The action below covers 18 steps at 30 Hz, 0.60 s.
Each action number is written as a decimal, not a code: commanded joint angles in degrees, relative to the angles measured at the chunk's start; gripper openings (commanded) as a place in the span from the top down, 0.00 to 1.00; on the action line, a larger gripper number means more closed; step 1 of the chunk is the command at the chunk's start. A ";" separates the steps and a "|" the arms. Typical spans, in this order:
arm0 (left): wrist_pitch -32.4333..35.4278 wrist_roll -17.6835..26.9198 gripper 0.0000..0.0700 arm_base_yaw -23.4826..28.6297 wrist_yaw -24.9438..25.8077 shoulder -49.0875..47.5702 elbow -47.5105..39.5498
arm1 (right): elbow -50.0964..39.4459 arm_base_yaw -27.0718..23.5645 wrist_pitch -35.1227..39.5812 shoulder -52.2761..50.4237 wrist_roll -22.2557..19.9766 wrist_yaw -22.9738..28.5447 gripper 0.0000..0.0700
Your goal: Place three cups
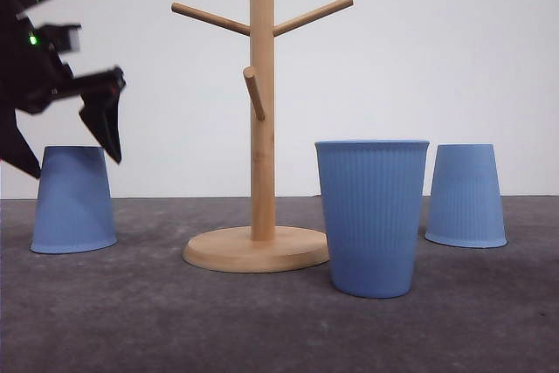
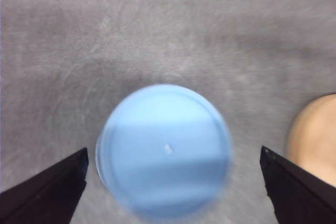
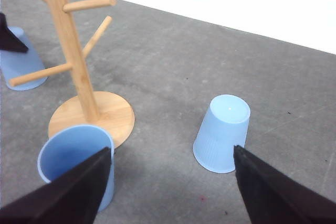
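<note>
Three light-blue ribbed cups stand on the grey table. One cup (image 1: 74, 200) sits upside down at the left, one (image 1: 373, 216) stands upright front of centre, and one (image 1: 465, 196) is upside down at the right. My left gripper (image 1: 103, 120) hangs just above the left cup. In the left wrist view it is open (image 2: 173, 153), its fingers (image 2: 50, 192) wide on either side of that cup's flat base (image 2: 165, 150), apart from it. My right gripper (image 3: 172, 150) is open and holds nothing, above the upright cup (image 3: 76, 153) and the right cup (image 3: 223, 132).
A wooden mug tree (image 1: 261, 111) with several angled pegs stands on a round base (image 1: 253, 249) between the left cup and the upright cup, which stands close against the base (image 3: 92, 116). A white wall backs the table.
</note>
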 commanded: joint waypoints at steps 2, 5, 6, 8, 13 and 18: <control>2.28 1.59 0.09 -0.07 -0.18 2.36 1.36 | 0.74 0.28 1.05 0.17 1.39 0.20 0.32; 3.25 1.59 0.10 -0.07 -0.31 3.39 1.36 | 0.74 0.28 1.05 0.17 1.47 0.20 0.32; 3.41 1.60 0.10 -0.07 -0.55 3.49 1.36 | 0.74 0.28 1.05 0.17 1.53 0.22 0.32; 3.74 1.62 0.15 -0.07 -1.10 3.49 1.36 | 0.74 0.28 1.05 0.17 1.67 0.20 0.32; 3.70 1.62 0.47 -0.07 -1.14 3.49 1.36 | 0.74 0.28 1.05 0.17 1.67 0.20 0.32; 2.07 1.59 0.47 -0.07 -0.95 3.09 1.36 | 0.74 0.28 1.03 0.17 1.67 0.17 0.32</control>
